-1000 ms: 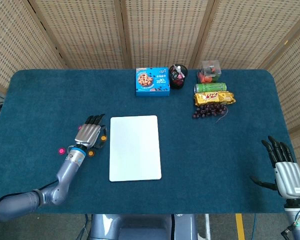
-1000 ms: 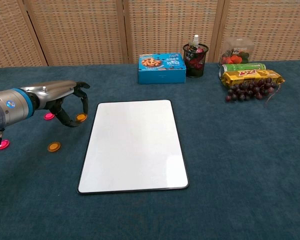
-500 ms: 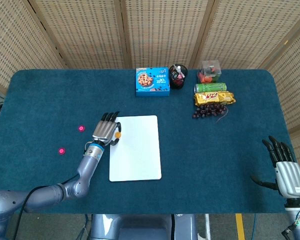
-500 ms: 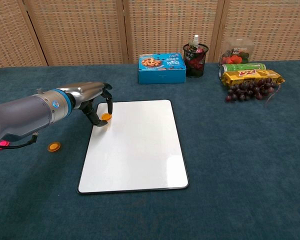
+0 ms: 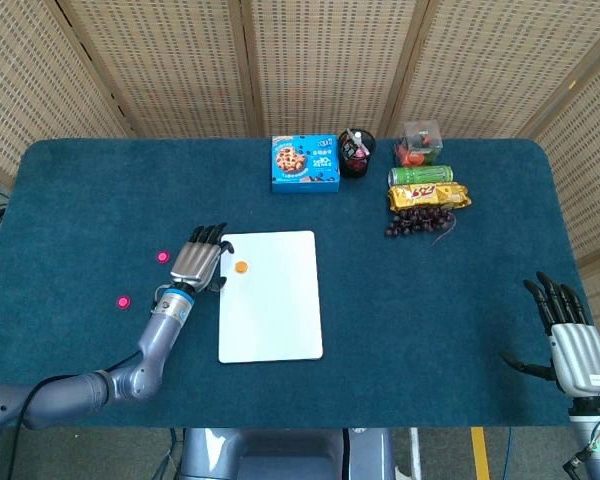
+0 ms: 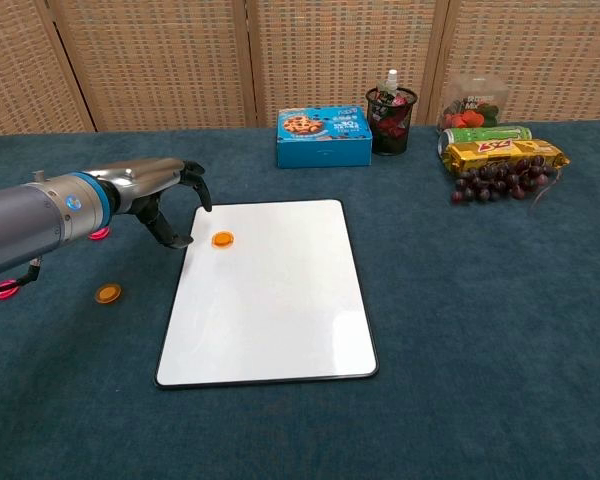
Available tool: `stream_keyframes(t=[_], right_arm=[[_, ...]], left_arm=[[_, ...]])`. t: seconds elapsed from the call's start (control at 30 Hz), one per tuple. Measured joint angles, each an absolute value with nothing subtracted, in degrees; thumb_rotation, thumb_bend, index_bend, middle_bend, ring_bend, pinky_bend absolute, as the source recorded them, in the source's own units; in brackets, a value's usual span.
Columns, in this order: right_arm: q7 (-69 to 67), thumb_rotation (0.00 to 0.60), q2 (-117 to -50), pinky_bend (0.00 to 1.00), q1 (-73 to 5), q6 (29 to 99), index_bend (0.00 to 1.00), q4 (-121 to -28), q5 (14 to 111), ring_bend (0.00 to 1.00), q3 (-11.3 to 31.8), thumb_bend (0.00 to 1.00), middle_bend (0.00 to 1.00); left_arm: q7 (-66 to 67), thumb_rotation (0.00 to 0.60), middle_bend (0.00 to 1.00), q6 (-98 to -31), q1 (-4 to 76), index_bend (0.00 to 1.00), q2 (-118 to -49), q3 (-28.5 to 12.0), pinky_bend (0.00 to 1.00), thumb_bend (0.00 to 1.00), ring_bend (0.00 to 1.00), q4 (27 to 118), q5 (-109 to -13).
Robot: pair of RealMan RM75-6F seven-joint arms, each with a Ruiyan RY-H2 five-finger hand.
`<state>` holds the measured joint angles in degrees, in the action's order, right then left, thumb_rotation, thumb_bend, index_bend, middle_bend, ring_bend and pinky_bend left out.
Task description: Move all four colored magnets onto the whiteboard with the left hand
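I have let go of the orange magnet [image 6: 222,239], which now lies on the whiteboard [image 6: 270,300] near its upper left corner, and my left hand [image 6: 166,196] has drawn back just off the edge, fingers spread and empty. My right hand [image 5: 570,335] rests released, fingers apart.

- Bright, even light in both views, pretty soft overall.
- The whiteboard [image 6: 270,290] shows a pale sheen low on its right side, no harsh glare.
- Shadows beside the whiteboard are faint and short.
- Everything's sharp, no motion blur.
- Table edges [image 5: 280,142] bow slightly in the head view.
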<state>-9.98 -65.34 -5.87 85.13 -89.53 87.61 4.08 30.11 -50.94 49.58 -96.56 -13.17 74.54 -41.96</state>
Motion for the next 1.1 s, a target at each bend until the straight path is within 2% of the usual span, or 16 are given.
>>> stream_keyframes(t=[0.37, 0.67, 1.1], right_arm=[[-9.8, 0.6, -65.2, 0.0, -5.9, 85.0, 0.0, -89.6, 87.7, 0.0, 4.0, 0.16, 0.0], [-9.7, 0.6, -65.3, 0.0, -5.8, 85.1, 0.0, -89.7, 87.8, 0.0, 3.9, 0.16, 0.0], [-9.9, 0.6, -65.2, 0.0, -5.8, 85.0, 0.0, -89.8, 87.6, 0.0, 4.0, 0.16, 0.0]], left_arm=[[22.7, 0.6, 0.0, -51.5, 42.2, 0.32, -87.7, -6.0, 0.0, 0.36, 0.0, 81.0, -51.7], [14.1, 0.6, 0.0, -53.5, 36.4, 0.35, -84.7, -0.8, 0.0, 0.36, 0.0, 80.6, -62.8], [13.2, 0.6, 0.0, -54.6, 34.5, 0.35, -87.6, -0.9, 0.0, 0.36, 0.0, 76.6, -65.9]])
